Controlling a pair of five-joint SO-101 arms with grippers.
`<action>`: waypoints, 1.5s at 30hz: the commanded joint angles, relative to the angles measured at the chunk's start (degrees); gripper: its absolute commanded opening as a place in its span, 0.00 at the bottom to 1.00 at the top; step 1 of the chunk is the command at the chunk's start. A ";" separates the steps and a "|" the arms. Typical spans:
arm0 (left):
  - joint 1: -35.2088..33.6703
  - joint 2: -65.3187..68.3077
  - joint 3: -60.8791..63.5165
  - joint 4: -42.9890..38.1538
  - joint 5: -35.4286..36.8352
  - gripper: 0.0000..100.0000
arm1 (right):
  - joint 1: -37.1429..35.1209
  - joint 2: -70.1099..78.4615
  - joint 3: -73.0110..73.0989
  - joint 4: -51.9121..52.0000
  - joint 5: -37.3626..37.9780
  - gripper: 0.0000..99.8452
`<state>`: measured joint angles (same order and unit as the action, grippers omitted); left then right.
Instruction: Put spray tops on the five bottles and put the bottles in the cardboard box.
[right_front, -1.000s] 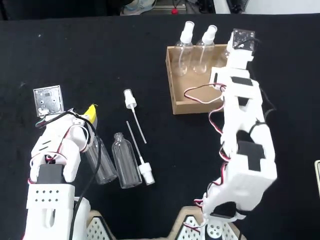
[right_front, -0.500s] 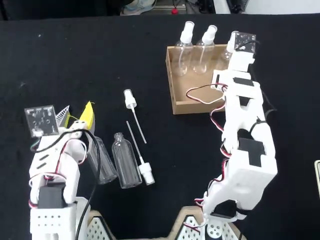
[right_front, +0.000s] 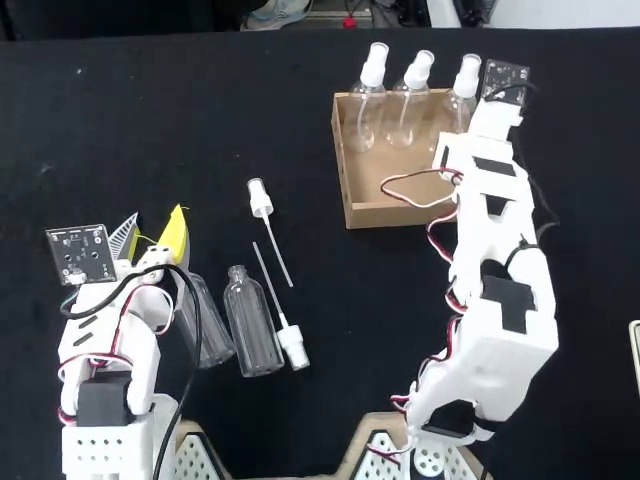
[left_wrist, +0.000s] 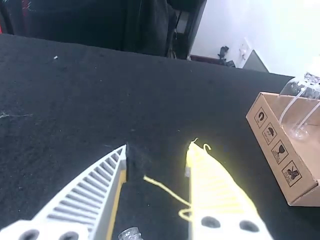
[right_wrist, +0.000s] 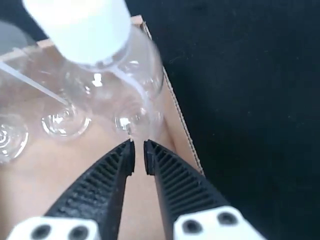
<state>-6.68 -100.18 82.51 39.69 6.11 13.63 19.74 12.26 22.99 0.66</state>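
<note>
Worryingly, the right gripper (right_wrist: 138, 146), closed and empty just beside the capped bottle (right_wrist: 120, 75) in the cardboard box (right_front: 385, 213), could topple it by swinging sideways.

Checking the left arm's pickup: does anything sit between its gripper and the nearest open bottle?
Nothing visible does. The left gripper is open, and the bottle has its mouth right beneath it.

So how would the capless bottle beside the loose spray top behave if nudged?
The bottle looks clear, thin-walled and empty, so probably light. It lies on its round side, so a sideways push could roll it into the spray top. Its smooth wall may slip.
</note>
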 joint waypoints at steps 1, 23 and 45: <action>-0.13 -0.70 -1.36 0.35 0.35 0.19 | 0.62 -0.84 0.04 -1.23 0.53 0.01; -0.48 -0.88 -1.36 0.26 0.35 0.19 | 0.62 3.12 -2.24 -2.11 0.53 0.01; -0.57 -0.88 -1.36 0.09 0.35 0.19 | -0.35 3.65 -0.57 -9.41 0.44 0.01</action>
<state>-6.68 -100.18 82.51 39.69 6.11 13.54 23.96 12.44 15.08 0.66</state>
